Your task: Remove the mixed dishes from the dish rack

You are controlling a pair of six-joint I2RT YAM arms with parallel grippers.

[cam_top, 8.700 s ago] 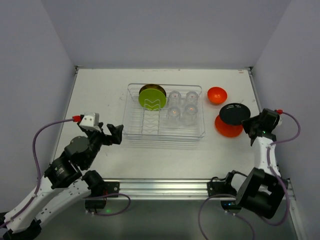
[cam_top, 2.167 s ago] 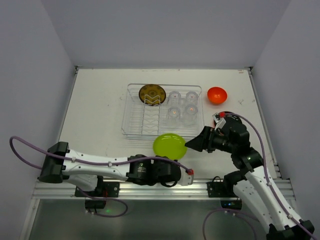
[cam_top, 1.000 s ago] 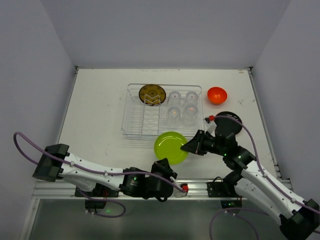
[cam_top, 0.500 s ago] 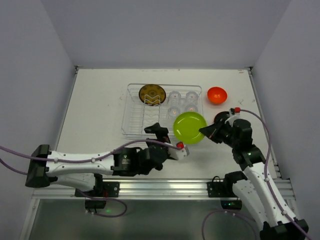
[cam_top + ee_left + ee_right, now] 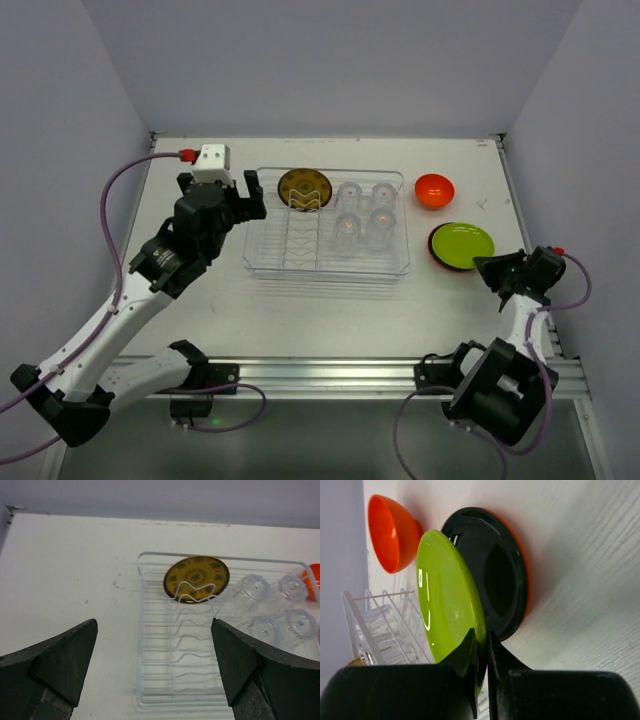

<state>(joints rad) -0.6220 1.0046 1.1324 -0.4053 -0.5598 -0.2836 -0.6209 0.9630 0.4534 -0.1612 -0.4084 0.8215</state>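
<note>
Rack axis: the dish rack sits mid-table, and its long side runs parallel to the far edge.
Rack, far-left corner: the patterned yellow plate stands on edge in the wire dividers, with its face turned to the near edge.
Rack, right half: four clear glasses are packed two by two, with the dividers beside them bare.
Green plate: the green plate is out by the right edge, over the black plate. It is tilted, its far rim low and its near rim lifted.
Stack below: the black plate lies flat on an orange plate, of which only a thin rim shows.
Orange bowl: the orange bowl rests mouth-up on the table. It is just beyond the stack, toward the far-right corner.
Right gripper: the right gripper is pinched tight on the green plate's near rim, low over the table.
Left gripper: the left gripper has its fingers spread wide with nothing between them. It hangs over the far-left part of the table and points across at the rack's left end.
Surface: a white tabletop with a few faint scuffs and an aluminium rail along the near edge.
Room: plain pale grey walls close in on the left, far and right sides.
</note>
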